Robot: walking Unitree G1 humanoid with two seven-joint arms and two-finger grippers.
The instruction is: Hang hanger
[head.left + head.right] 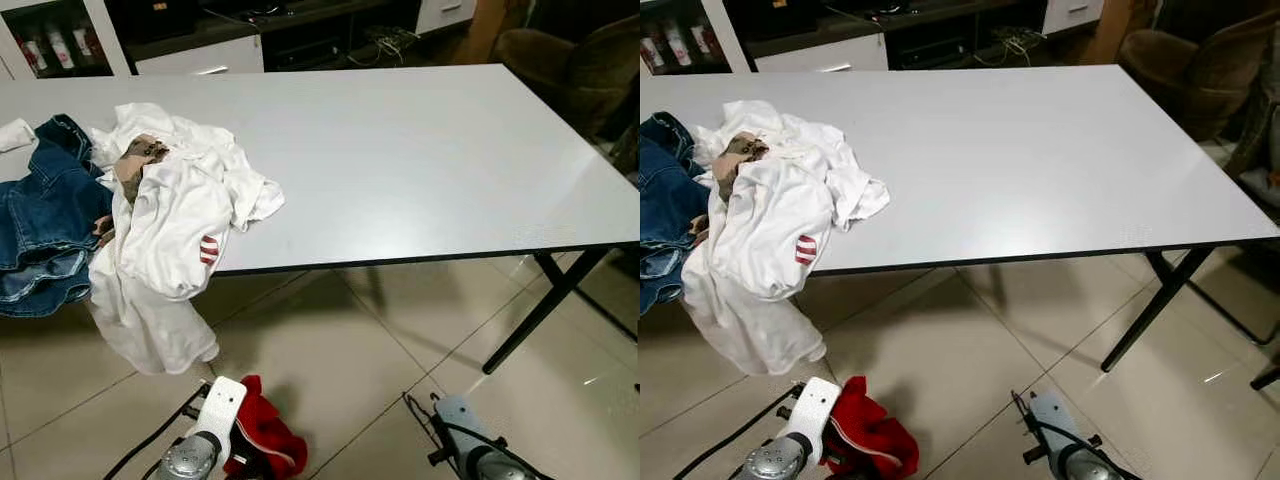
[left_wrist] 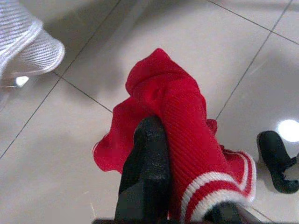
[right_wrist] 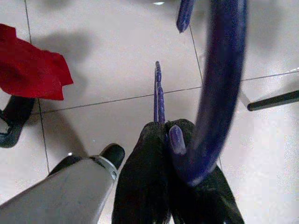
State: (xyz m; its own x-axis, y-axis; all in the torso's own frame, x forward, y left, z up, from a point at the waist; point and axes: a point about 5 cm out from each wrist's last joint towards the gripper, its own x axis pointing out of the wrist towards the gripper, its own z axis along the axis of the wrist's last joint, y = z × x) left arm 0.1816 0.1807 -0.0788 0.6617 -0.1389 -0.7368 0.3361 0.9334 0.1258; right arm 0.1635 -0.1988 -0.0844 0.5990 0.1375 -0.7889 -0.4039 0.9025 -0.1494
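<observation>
both grippers low over the tile floor, each holding something.

right gripper (image 3: 166, 140) is clamped on the blue hanger (image 3: 219, 84); left gripper (image 2: 182, 186) is closed on a red garment (image 2: 182, 116). white shirts (image 1: 170, 220) and jeans (image 1: 45, 220) lie on the table (image 1: 420, 160).

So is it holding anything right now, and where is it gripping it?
Yes. The left gripper pinches a red garment near its white-striped cuff; the right gripper clamps a blue hanger at its curved part.
</observation>
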